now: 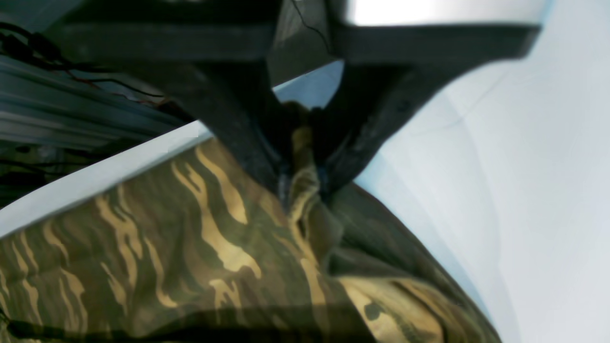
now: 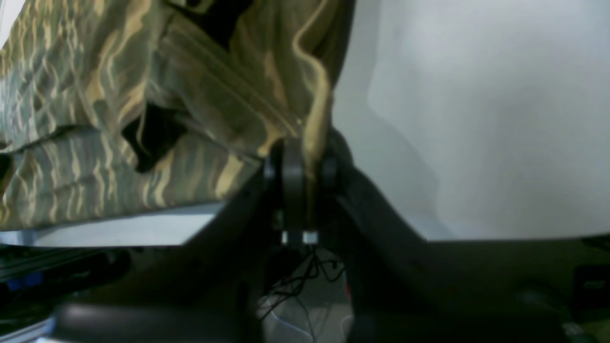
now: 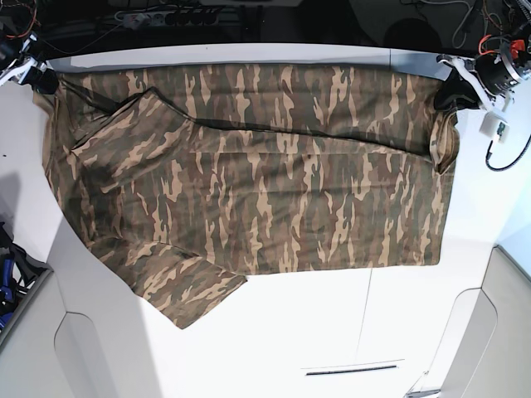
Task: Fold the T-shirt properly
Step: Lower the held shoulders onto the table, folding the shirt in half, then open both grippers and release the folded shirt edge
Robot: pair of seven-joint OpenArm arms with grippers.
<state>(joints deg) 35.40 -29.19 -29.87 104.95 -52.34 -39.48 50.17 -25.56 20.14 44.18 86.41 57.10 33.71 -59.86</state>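
Note:
The camouflage T-shirt [image 3: 265,182] lies spread flat across the white table [image 3: 332,332], with one sleeve folded inward at the upper left and the other sticking out at the lower left. At the shirt's far right corner, my left gripper [image 3: 444,93] is shut on a bunched fold of its cloth. The left wrist view shows that fold pinched between the dark fingers of the left gripper [image 1: 305,190]. My right gripper [image 3: 43,80] holds the far left corner. The right wrist view shows the right gripper [image 2: 302,152] shut on a hem edge of the T-shirt [image 2: 119,119].
The table's far edge runs just behind both grippers, with a power strip [image 3: 166,15] and cables beyond it. Wiring hangs off the arm at the right [image 3: 498,124]. A narrow slot [image 3: 353,369] lies near the table's front.

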